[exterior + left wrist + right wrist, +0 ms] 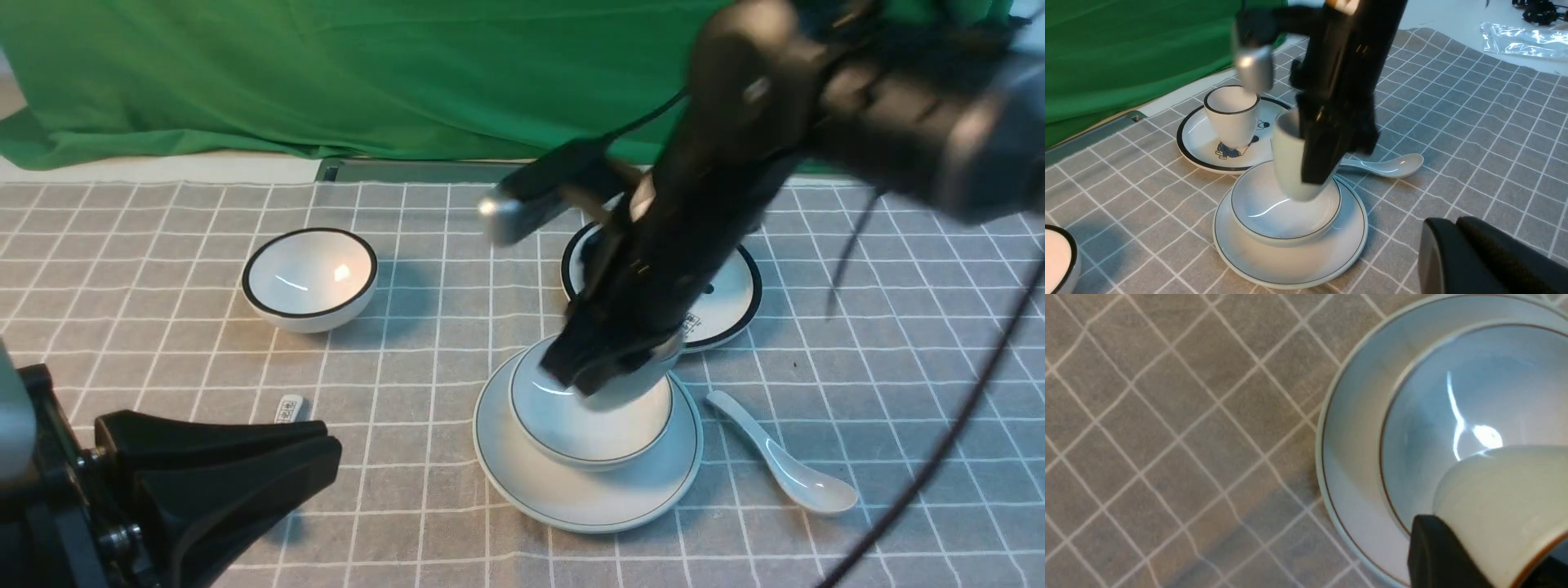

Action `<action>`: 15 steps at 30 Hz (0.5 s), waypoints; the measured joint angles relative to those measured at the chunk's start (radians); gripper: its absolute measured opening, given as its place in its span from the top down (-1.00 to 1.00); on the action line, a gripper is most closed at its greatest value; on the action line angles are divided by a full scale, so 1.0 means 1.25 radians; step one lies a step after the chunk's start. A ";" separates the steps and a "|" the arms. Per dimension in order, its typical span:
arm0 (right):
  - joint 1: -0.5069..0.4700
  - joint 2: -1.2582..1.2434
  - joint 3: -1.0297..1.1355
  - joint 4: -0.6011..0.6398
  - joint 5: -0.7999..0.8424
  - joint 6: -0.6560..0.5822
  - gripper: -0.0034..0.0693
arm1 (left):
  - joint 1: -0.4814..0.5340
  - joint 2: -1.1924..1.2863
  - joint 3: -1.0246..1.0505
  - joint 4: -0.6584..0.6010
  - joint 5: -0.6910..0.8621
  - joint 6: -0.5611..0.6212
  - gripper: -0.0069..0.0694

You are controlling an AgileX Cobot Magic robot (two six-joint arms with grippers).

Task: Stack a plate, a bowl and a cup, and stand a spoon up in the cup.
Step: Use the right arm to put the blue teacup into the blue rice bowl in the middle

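The pale plate [571,498] lies front centre on the cloth with the pale bowl [600,445] in it. My right gripper [604,367] is shut on the cup [637,385], one finger outside its wall and one inside. It holds the cup tilted, base toward the bowl; whether it touches is unclear. The left wrist view shows the cup [1288,163], bowl [1274,220] and plate [1290,265]. The right wrist view shows the cup [1494,498] over the bowl [1425,400]. The plain spoon [784,465] lies right of the plate. My left gripper [326,449] is shut and empty at the front left.
A black-rimmed bowl [310,278] stands at the back left. A cartoon plate [727,306] behind the stack carries a black-rimmed cup [1231,116]. The end of a printed spoon [288,408] shows by the left gripper. A green cloth hangs behind.
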 joint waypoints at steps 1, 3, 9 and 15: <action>0.002 0.019 -0.001 -0.002 -0.008 0.005 0.65 | 0.000 0.000 0.000 0.000 0.001 0.000 0.79; 0.002 0.050 -0.005 -0.012 -0.014 0.016 0.65 | 0.000 0.000 0.000 0.000 0.000 -0.001 0.79; 0.002 0.102 -0.007 -0.041 -0.040 0.028 0.65 | 0.000 0.000 0.000 0.000 0.000 -0.003 0.79; 0.002 0.107 -0.009 -0.049 -0.052 0.044 0.52 | 0.000 0.000 0.001 0.000 0.003 -0.003 0.79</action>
